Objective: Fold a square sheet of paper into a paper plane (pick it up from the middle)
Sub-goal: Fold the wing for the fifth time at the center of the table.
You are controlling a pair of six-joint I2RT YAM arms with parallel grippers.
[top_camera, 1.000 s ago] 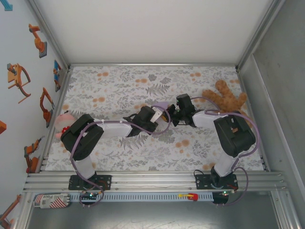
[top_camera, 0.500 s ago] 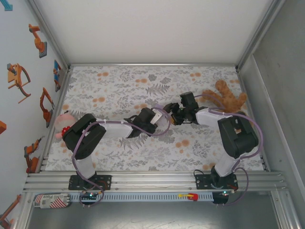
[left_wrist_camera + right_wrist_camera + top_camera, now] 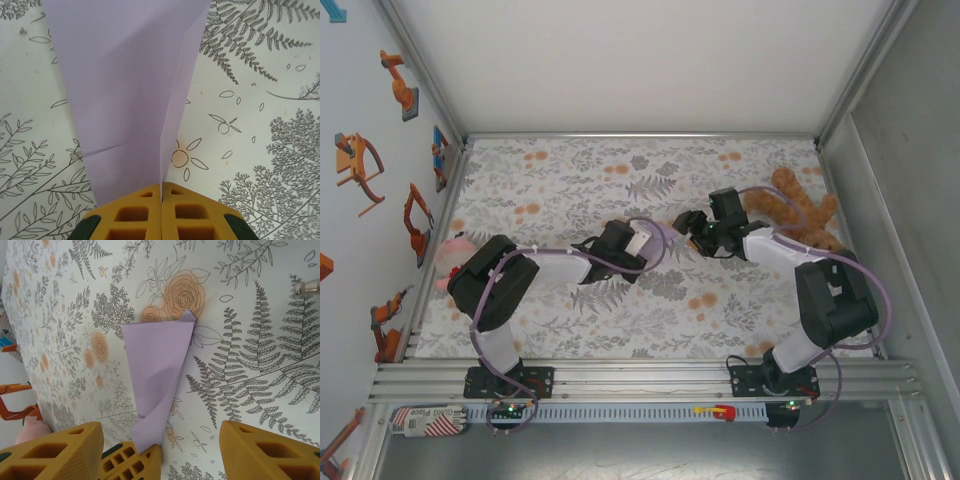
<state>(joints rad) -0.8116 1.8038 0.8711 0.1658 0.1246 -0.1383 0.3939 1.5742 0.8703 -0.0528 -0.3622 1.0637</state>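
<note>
One end of the part-folded paper plane (image 3: 130, 85) is pinched by the left end effector (image 3: 161, 192); the right end effector (image 3: 160, 425), held open near it, is judged due to grip next.

Both arms pair black joint housings (image 3: 500, 285) with white link shells (image 3: 555, 268); purple cables (image 3: 662, 240) loop alongside. Cell-hollowed orange-yellow plastic fingers (image 3: 132, 216) at six o'clock.

Between my pads the paper plane (image 3: 125, 85) is thin lavender paper, matt and smooth, with sharp creases. My left gripper (image 3: 161, 192) is orange-yellow plastic, dull, moulded with square pockets. My right gripper (image 3: 160, 432) is the same matt plastic. The tablecloth (image 3: 260, 100) is printed cloth, flat and matt. The teddy bear (image 3: 800, 205) is fuzzy brown plush. The frame rail (image 3: 640, 378) is bare metal with a brushed sheen.
</note>
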